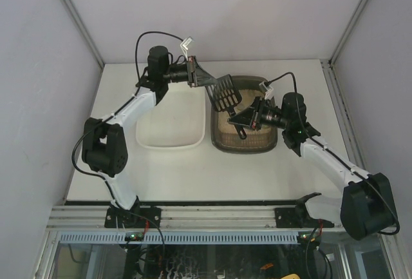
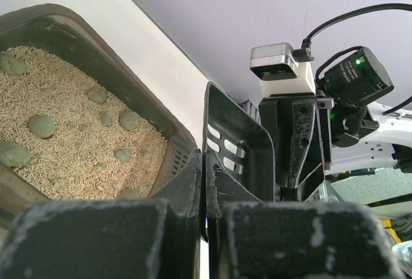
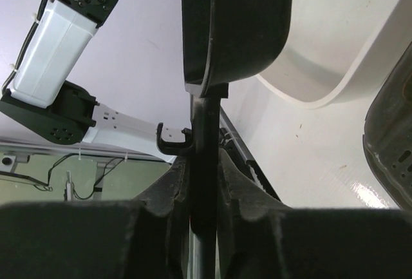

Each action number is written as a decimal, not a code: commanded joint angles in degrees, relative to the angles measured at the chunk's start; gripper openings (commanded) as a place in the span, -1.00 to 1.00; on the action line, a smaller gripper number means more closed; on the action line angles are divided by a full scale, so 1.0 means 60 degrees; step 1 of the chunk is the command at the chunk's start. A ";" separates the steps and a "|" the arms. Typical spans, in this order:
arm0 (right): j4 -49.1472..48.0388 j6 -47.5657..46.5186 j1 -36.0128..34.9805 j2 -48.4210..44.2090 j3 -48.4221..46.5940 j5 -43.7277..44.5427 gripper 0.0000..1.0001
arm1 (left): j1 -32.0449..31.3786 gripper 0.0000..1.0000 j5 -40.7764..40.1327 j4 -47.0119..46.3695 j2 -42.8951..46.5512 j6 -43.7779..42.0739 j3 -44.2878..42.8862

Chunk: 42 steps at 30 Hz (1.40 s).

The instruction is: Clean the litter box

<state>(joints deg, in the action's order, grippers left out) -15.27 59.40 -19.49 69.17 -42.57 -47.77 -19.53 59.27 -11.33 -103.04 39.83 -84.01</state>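
On white table (image 1: 257, 169), mid-frame: one litter box (image 1: 254, 144) right of one white tray (image 1: 170, 134). Grips one slotted scoop (image 1: 226, 92) in clenched left claw (image 1: 195, 76), its handle in clenched right claw (image 1: 255, 116).

white tray (image 1: 172, 126) on white table (image 1: 212, 176), left of centre | grey walls (image 1: 257, 15) on three sides | metal rail (image 1: 212, 213) at near edge

no text, label or number seems readable on anything in these three views.
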 commanded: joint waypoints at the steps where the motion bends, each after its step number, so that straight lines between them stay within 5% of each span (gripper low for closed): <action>1: -0.0572 0.0171 0.0065 -0.0071 0.0070 -0.0123 -0.89 | -0.0056 -1.00 0.0168 -0.0406 0.0708 -0.0133 0.0079; 7: 0.0743 -0.0070 0.0066 -0.0561 0.0077 0.0430 -1.00 | -0.0034 -0.96 -0.0123 -0.0276 0.0682 0.0172 -0.0180; 12: 0.4190 -0.1160 0.0043 -0.1247 -0.0576 0.2781 -1.00 | -0.0012 -0.76 -0.0710 0.0862 0.0780 -0.0121 -0.0786; 13: 0.4966 -0.1421 0.0027 -0.1294 -0.0821 0.3342 -1.00 | -0.0012 -0.32 -0.1178 0.1621 0.0779 -0.0318 -0.1053; 14: 0.5716 -0.1662 0.0020 -0.1277 -0.1106 0.3859 -1.00 | -0.0023 0.35 -0.2002 0.2608 0.0751 -0.0693 -0.1407; 15: 0.6407 -0.1945 0.0019 -0.1205 -0.1394 0.4345 -1.00 | -0.0037 0.62 -0.2680 0.3619 0.0676 -0.0829 -0.1855; 18: 0.7967 -0.2665 0.0063 -0.0618 -0.2242 0.5637 -1.00 | -0.0027 1.00 -0.4217 0.5513 0.0625 -0.0761 -0.2805; 21: 0.8808 -0.3140 0.0111 0.0376 -0.2999 0.5926 -1.00 | -0.0081 0.99 -0.6902 0.7467 0.0923 -0.0587 -0.3395; 25: 0.8558 -0.3522 0.0126 0.1623 -0.3560 0.5557 -1.00 | -0.0314 0.99 -0.9195 0.7436 0.1652 0.0041 -0.2250; 33: 0.8779 -0.3911 0.0020 0.3989 -0.5336 0.5558 -1.00 | -0.0369 0.99 -0.7557 0.4378 0.1881 0.3974 0.1584; 42: 0.8696 -0.4111 -0.0009 0.4950 -0.5913 0.5434 -1.00 | -0.0860 1.00 -0.7458 0.5154 0.0275 0.4230 -0.0039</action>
<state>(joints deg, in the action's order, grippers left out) 37.63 36.51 -19.27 97.34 -75.05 -15.05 -24.03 12.82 21.56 -99.83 61.19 -77.69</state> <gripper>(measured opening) 0.105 0.996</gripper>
